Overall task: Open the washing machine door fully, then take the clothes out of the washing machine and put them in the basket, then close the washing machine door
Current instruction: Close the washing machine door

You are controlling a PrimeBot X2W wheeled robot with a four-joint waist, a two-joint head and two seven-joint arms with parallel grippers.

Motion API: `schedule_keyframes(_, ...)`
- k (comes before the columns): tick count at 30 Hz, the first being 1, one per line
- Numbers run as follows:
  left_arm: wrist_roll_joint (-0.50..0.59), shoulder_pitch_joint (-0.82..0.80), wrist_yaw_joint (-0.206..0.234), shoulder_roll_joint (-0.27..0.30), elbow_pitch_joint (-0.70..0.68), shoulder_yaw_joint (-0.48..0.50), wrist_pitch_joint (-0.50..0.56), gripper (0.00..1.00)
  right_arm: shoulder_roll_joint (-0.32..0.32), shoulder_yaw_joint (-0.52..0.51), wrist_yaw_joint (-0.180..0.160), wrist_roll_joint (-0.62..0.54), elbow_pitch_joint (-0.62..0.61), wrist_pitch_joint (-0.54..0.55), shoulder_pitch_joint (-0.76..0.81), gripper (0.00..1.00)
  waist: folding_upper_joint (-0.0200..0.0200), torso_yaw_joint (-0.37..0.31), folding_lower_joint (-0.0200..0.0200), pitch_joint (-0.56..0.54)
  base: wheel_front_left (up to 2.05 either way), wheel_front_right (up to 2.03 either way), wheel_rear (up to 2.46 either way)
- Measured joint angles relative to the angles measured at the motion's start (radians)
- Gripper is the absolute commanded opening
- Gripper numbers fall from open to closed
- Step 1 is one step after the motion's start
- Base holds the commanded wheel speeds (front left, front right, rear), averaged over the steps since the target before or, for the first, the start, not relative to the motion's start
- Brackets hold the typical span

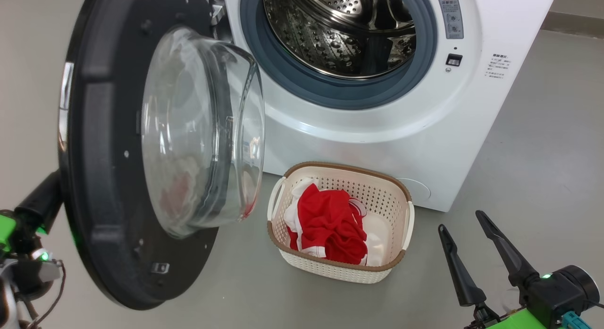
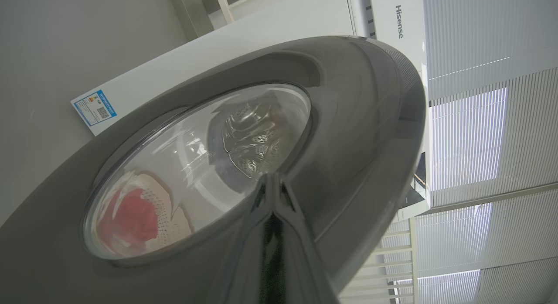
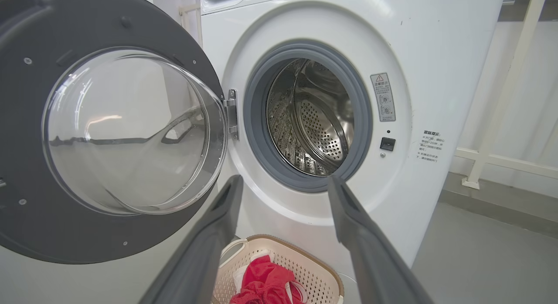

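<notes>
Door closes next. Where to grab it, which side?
Likely the free edge of the washing machine door, on its black rim opposite the hinge, approached from the outer face on the robot's left. The bulging glass bowl is smooth, a poor hold.

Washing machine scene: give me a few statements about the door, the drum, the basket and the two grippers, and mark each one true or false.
1. The washing machine door is shut. False: it stands swung open, hinged at the left of the opening.
2. The red clothes lie in the basket. True.
3. The drum has clothes in it. False: the part that shows is bare perforated steel.
4. The right gripper is open and holds nothing. True.
5. The left gripper is spread wide. False: its fingers are shut together, close to the door's glossy outer face.
</notes>
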Motion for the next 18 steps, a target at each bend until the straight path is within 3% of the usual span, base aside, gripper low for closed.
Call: schedule_keyframes(18, -0.039, 0.097, 0.025, -0.059, -0.193, -0.119, -0.021, 0.0, 0.004, 0.001, 0.0, 0.0, 0.001, 0.0, -0.002, 1.0, 0.0, -0.053, 0.0, 0.015, 0.0, 0.0, 0.0)
